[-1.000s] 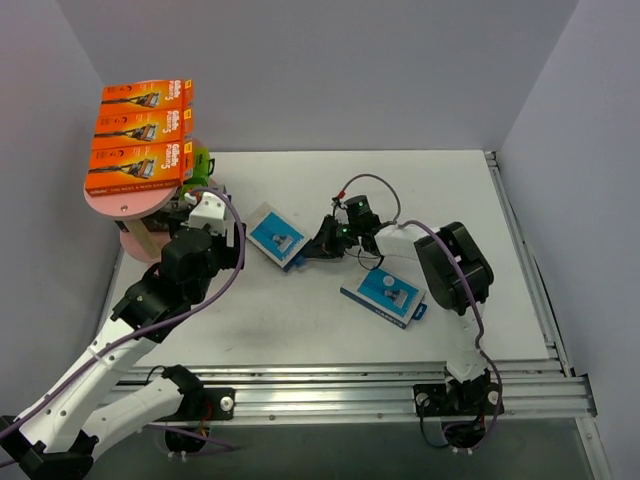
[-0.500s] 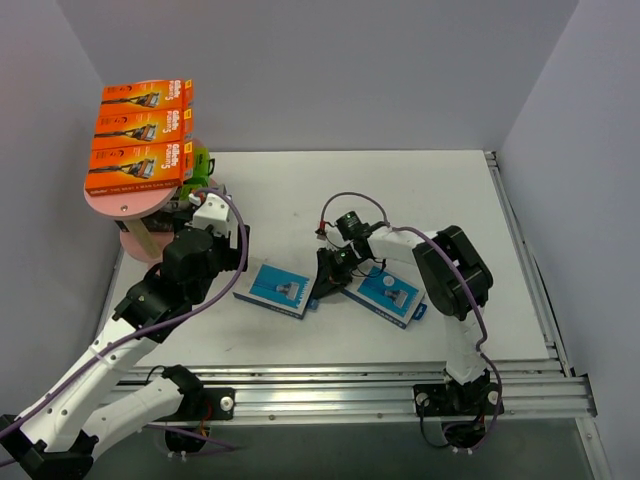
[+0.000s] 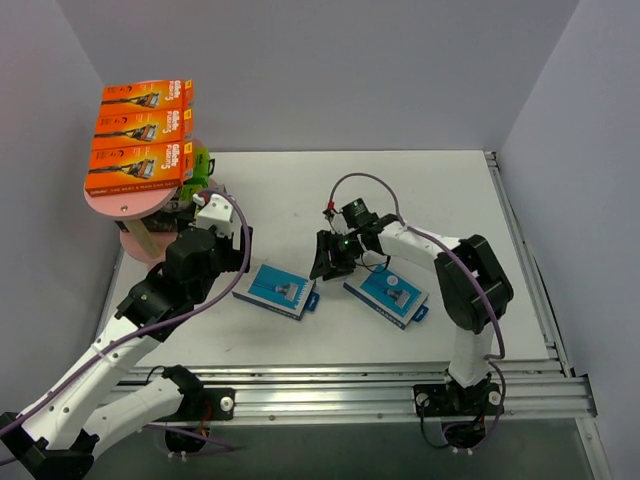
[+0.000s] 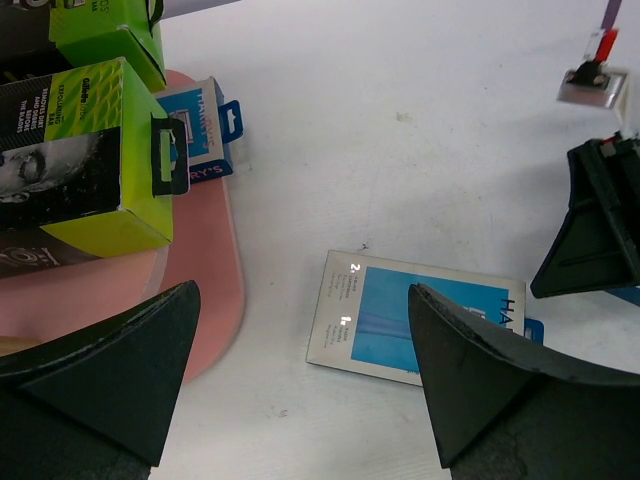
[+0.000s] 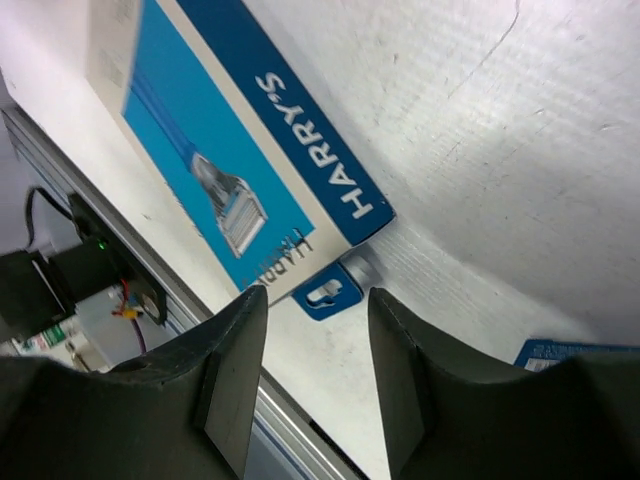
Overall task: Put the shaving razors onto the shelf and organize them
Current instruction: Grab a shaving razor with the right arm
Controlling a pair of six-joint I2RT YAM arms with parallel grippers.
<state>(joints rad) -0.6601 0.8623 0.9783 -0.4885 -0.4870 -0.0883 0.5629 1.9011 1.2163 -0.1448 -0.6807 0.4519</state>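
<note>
The pink shelf [image 3: 128, 203] stands at the far left, with three orange razor packs [image 3: 140, 140] side by side on its top board. Lower down it holds black-and-lime packs [image 4: 80, 170] and a blue pack [image 4: 205, 125]. One blue-and-grey pack [image 3: 275, 290] lies flat on the table, a second [image 3: 387, 293] to its right. My right gripper [image 3: 328, 258] hovers between them, open; the left pack's hang tab [image 5: 325, 290] lies just beyond its fingertips, untouched. My left gripper [image 4: 303, 290] is wide open above the table, between the shelf's base [image 4: 205, 300] and that pack [image 4: 420, 320].
The grey table [image 3: 330, 190] ends in an aluminium rail [image 3: 350, 385] at the near edge. Pale walls close the back and both sides. A thin purple cable [image 3: 360, 185] loops over the right arm's wrist.
The right gripper brought the blue pack from mid-table toward the near left, set it down, opened and drew back a little. The left arm has barely moved.
</note>
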